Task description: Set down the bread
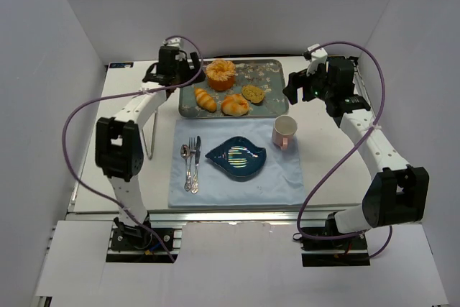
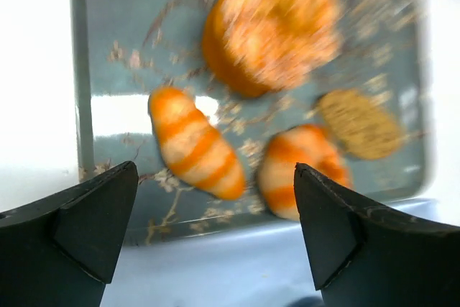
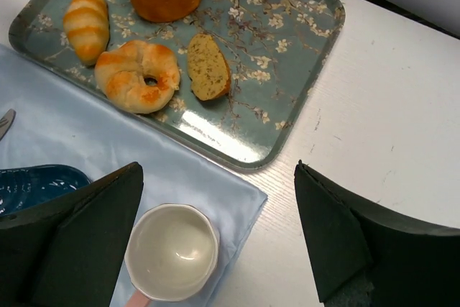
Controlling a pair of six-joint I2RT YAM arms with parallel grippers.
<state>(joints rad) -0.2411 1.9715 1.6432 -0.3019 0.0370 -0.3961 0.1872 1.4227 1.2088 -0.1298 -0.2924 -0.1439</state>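
Orange-golden bread [image 1: 221, 74] sits upright on the floral tray [image 1: 272, 70], at its far middle part, not lifted. As far as I can see the task hasn't started: no grasp made, bread well apart from the blue leaf plate [image 1: 237, 157] on the placemat [image 1: 287, 177], which I take as the likely target.

Left gripper [image 1: 175, 71] hangs just left of the tray, near the bread, jaws spread wide, holding nothing. Its wrist view is blurred but shows the bread beyond the striped croissant [image 2: 195, 145].

Right gripper [image 1: 302, 85] is off the tray's right end, also wide apart and empty, with the cup [image 3: 172, 253] below it.

Left to do: reach, grasp, lift, carry, set down, release. Left arm looks best placed.
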